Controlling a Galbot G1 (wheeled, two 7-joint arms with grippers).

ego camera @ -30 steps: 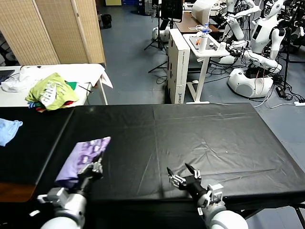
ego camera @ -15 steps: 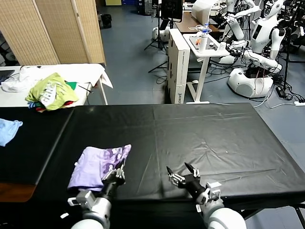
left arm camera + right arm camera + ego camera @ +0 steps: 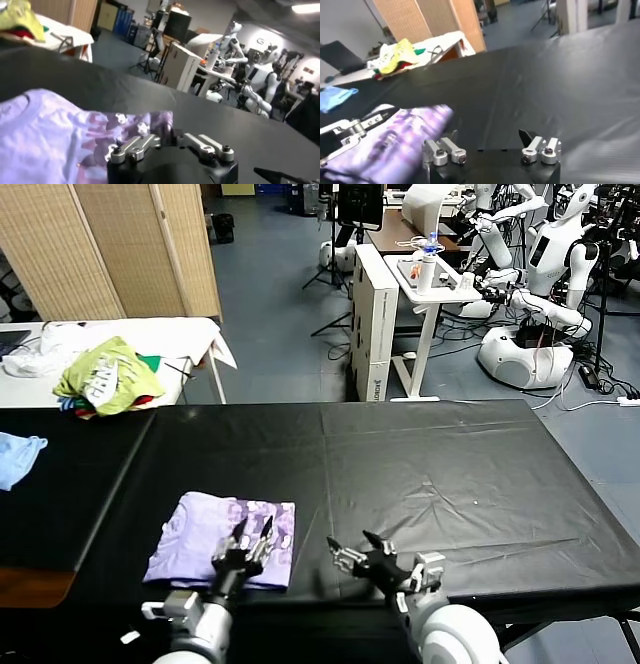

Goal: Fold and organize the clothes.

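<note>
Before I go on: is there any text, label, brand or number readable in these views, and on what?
Nothing reads with certainty.
White robot body in the background: one large dark letter, perhaps "G"; not sure.
White upright box behind the black table: small dark mark near its base, too small to read.
Lime-green and white garment heap: grey print, illegible.
Folded lavender T-shirt: purple pattern only, no words.

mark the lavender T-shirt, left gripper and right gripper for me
lavender T-shirt (image 3: 200,534), head view, plain lavender part of the folded shirt.
left gripper (image 3: 252,534), head view, between its fingertips, over the shirt.
right gripper (image 3: 350,543), head view, between its open fingertips.
</note>
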